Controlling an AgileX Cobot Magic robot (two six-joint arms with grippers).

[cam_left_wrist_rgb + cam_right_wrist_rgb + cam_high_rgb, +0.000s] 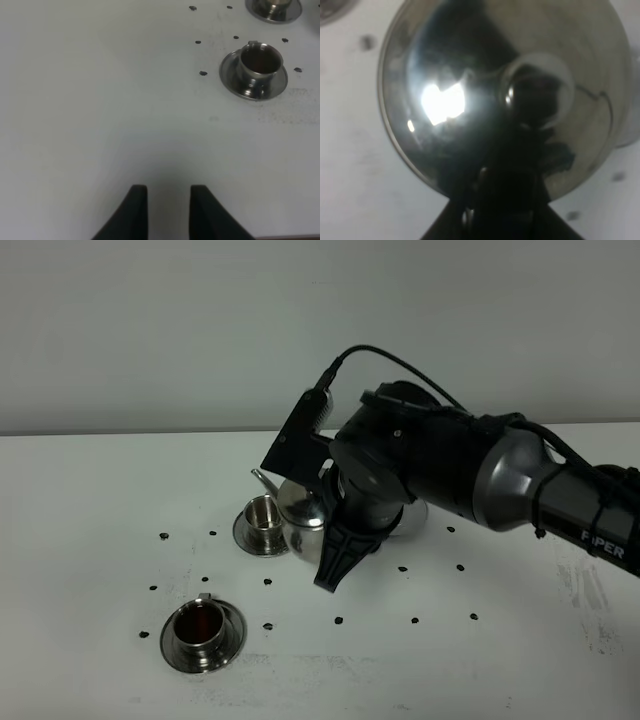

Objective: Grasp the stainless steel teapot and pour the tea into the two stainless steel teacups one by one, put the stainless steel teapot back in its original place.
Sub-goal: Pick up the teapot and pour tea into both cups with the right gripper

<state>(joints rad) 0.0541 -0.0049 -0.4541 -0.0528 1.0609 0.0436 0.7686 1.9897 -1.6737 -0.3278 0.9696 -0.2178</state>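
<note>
Standing upright just beside the far teacup (pixel 263 513), the stainless steel teapot (pixel 300 508) is held by the right gripper (pixel 332 575), whose jaws appear clamped on its handle. The near teacup (pixel 203 626) holds tea. The left gripper (pixel 167 212) idles with jaws apart. Risk: a thin spout and a small cup mean that a fast or misaligned tilt would spill tea onto the table (pixel 80 520).

White matte worktop (pixel 90 490), meeting a plain pale wall (pixel 150 330) along a straight edge at the back. Small black dots (pixel 269 582) scattered across the worktop's middle, each apart from the next. Faint grey scuffing (pixel 590 590) toward the right side. Fine dark speckling (pixel 295 107) in the left wrist view.
</note>
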